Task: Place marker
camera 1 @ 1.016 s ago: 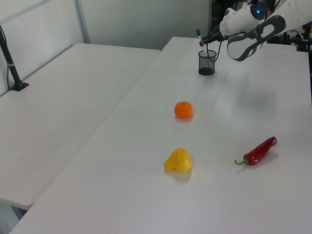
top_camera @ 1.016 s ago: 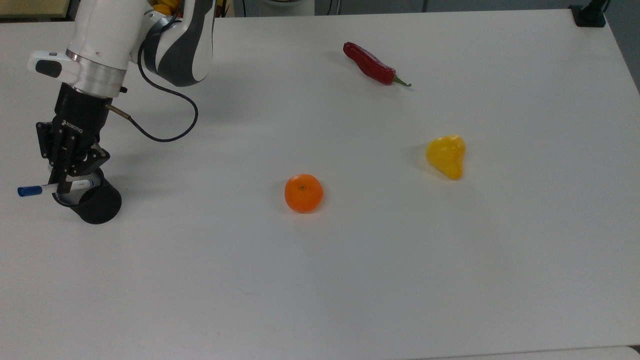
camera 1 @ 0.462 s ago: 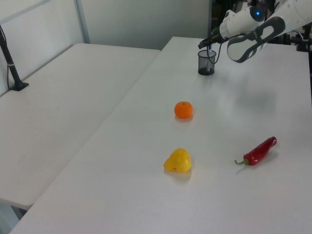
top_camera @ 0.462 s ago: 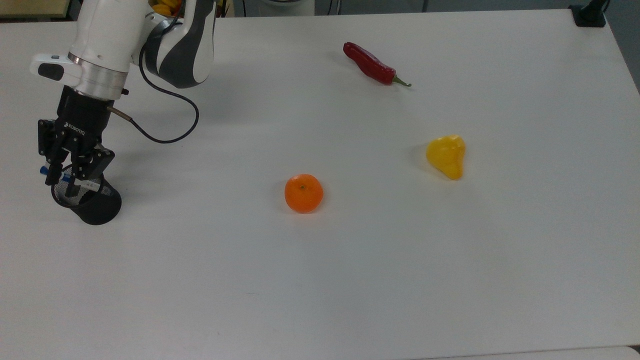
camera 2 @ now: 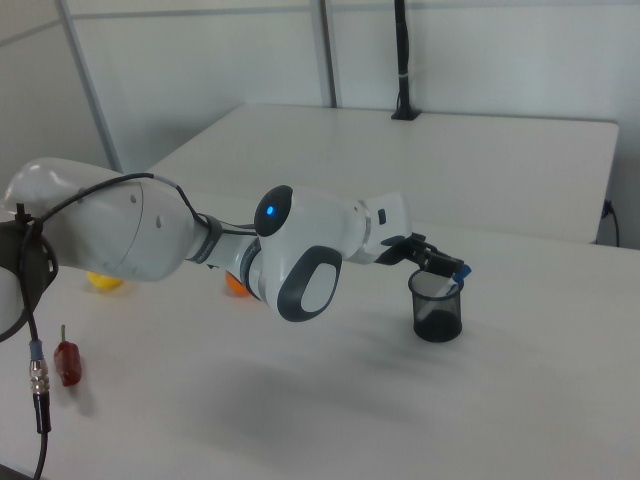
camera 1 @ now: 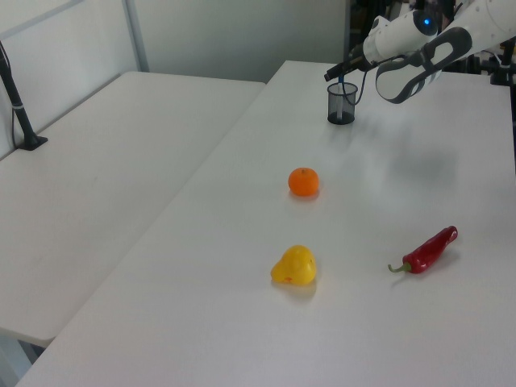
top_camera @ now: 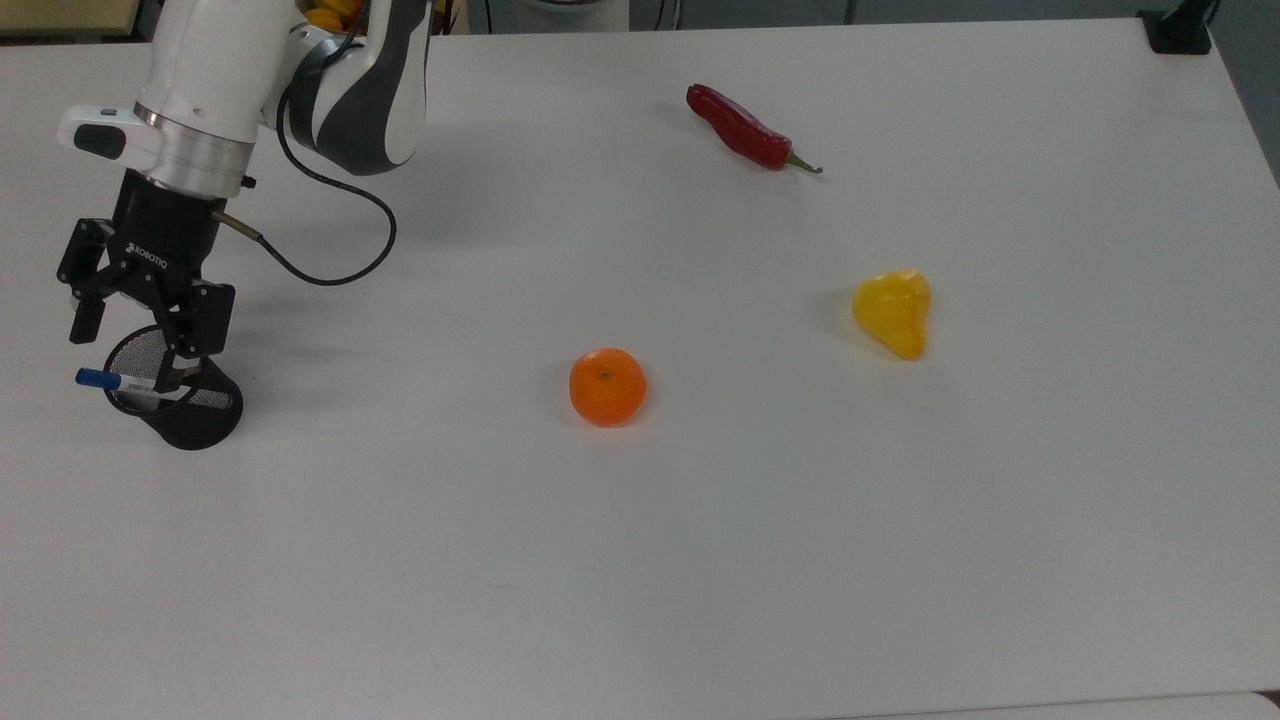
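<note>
Your arm comes in from the upper left of the top view, bends down over the table (top_camera: pixel 700 560), and ends with the gripper (top_camera: pixel 140 325) hanging just above the black mesh cup (top_camera: pixel 190 415) at the left edge of the frame. The fingers (top_camera: pixel 205 320) are spread apart, one on each side of the cup's mouth, with nothing pinched between them. A black cable loops from the wrist out over the tabletop toward the frame's middle.

The marker (top_camera: pixel 125 381) sits in the cup. In the top view its long axis runs close to level across the frame, the blue cap poking past the cup's rim toward the left, the white barrel going down into the mesh toward the right. In the right view the blue tip (camera 2: pixel 461 270) shows at the cup's upper right rim, so the marker probably leans against the wall rather than standing straight, though its lower end is hidden inside.

The cup stands near the frame's left edge in the top view, with bare table continuing on that side. To the right you have wide bare table: the orange (top_camera: pixel 607 386) sits mid-frame, well apart from the cup, the yellow pepper (top_camera: pixel 893 312) farther right, and the red chili (top_camera: pixel 742 128) near the top centre.
</note>
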